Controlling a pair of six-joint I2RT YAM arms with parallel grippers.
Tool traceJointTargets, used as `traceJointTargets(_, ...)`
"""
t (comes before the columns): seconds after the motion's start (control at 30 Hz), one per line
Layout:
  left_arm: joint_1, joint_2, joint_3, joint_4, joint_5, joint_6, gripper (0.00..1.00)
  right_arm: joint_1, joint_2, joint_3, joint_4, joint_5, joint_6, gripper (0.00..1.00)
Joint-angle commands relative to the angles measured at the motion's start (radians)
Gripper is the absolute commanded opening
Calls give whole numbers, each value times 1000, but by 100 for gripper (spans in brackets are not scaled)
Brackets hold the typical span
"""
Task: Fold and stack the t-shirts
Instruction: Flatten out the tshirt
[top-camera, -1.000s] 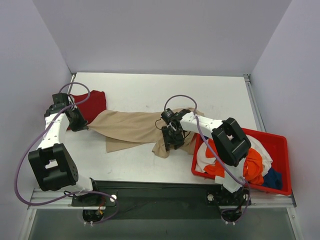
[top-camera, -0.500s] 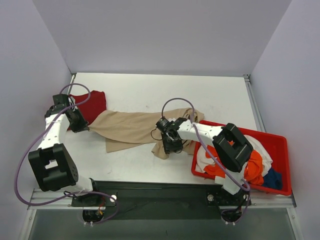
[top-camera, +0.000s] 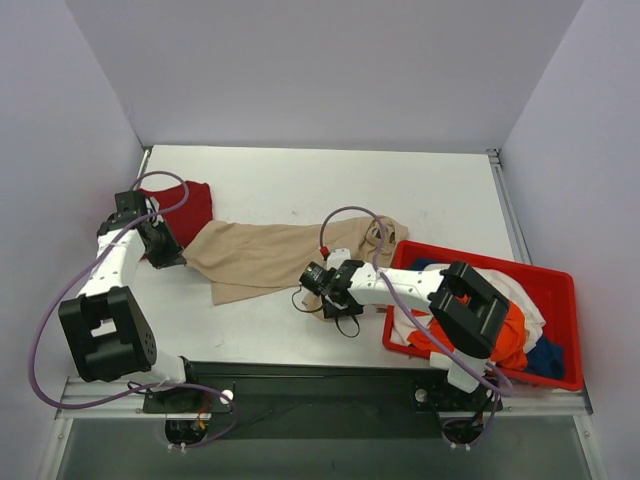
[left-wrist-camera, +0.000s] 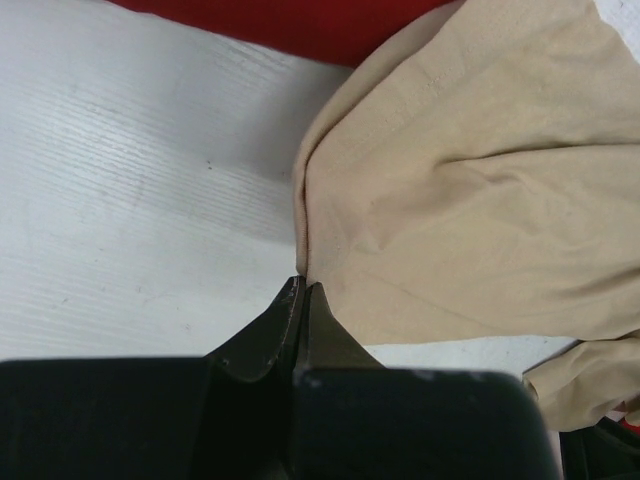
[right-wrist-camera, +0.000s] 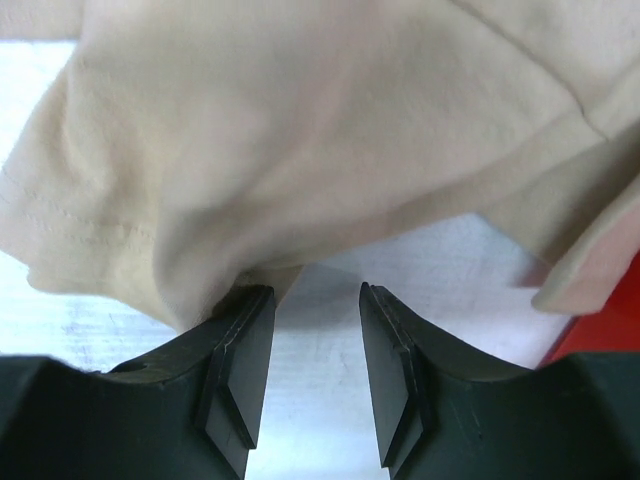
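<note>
So the beige t-shirt (top-camera: 265, 255) is stretched in a rumpled strip across the table (top-camera: 300, 185), its left end touching the dark red t-shirt (top-camera: 185, 205). That left end is pinched by the left gripper (left-wrist-camera: 303, 288), jaws pressed together on the cloth, while the right gripper (right-wrist-camera: 312, 295) is held spread at the right end, cloth draped over one finger

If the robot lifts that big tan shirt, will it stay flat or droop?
Probably droopy: the tan shirt lies in soft folds. It likely drags behind where the left tool pinches its edge. Thin cloth, so probably light.
</note>
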Motion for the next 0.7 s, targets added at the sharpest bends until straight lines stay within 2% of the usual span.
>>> traceJointTargets(0.0, -12, -15, -9, 29, 25, -6, 0, 53, 25, -91, -193, -11, 80, 41)
traceJointTargets(0.33, -21, -31, -24, 34, 34, -11, 0, 126, -79, -115, -268, -46, 106, 47)
traceJointTargets(0.67, -23, -48, -23, 29, 32, -11, 0, 91, -251, -127, -280, -34, 88, 56)
